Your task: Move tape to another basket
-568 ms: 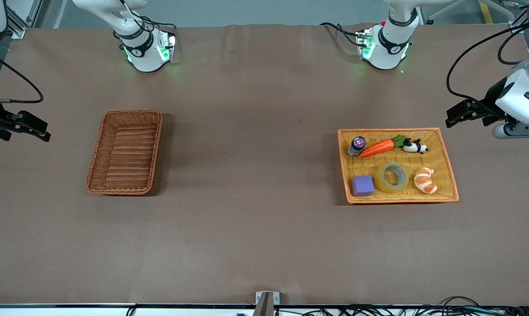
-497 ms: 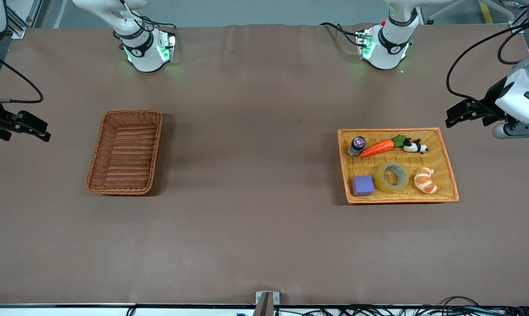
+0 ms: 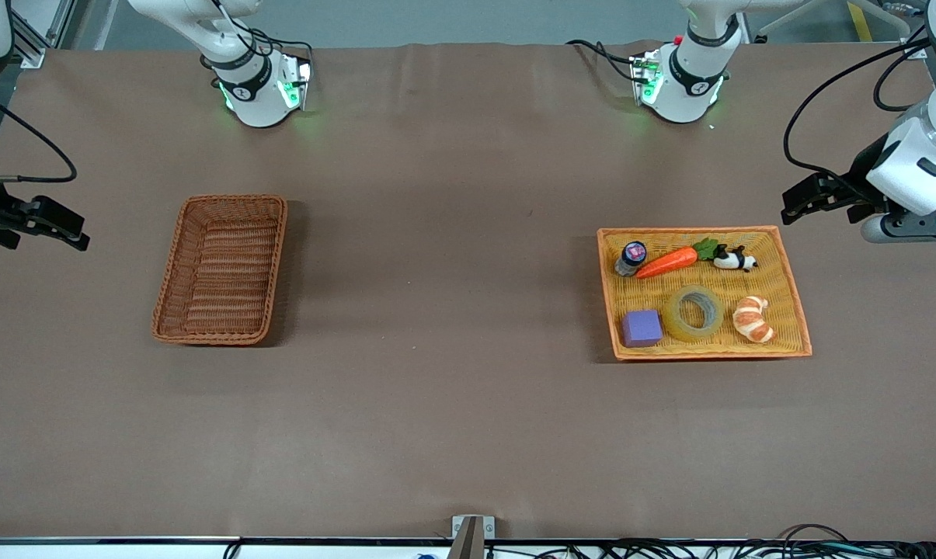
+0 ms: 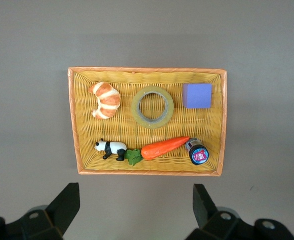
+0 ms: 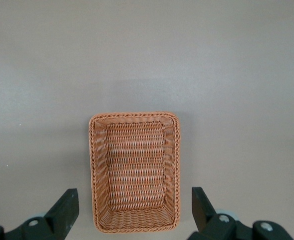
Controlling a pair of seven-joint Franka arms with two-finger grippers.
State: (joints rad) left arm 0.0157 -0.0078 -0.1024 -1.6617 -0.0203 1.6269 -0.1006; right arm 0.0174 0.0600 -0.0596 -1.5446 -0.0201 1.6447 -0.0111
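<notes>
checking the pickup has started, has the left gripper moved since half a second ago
Yes, slightly. In the front view the left gripper has crept up the picture and toward the right arm's end, judged against the orange tray. The tape lies untouched.

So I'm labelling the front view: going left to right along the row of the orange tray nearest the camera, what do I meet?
Purple cube → tape → croissant, all lying in the orange tray.

Even overhead light is falling on the desk (image 3: 452, 419), giving no glare. The basket (image 3: 220, 269) and the orange tray (image 3: 795, 307) are casting soft shadows, and all three views are staying sharp.
</notes>
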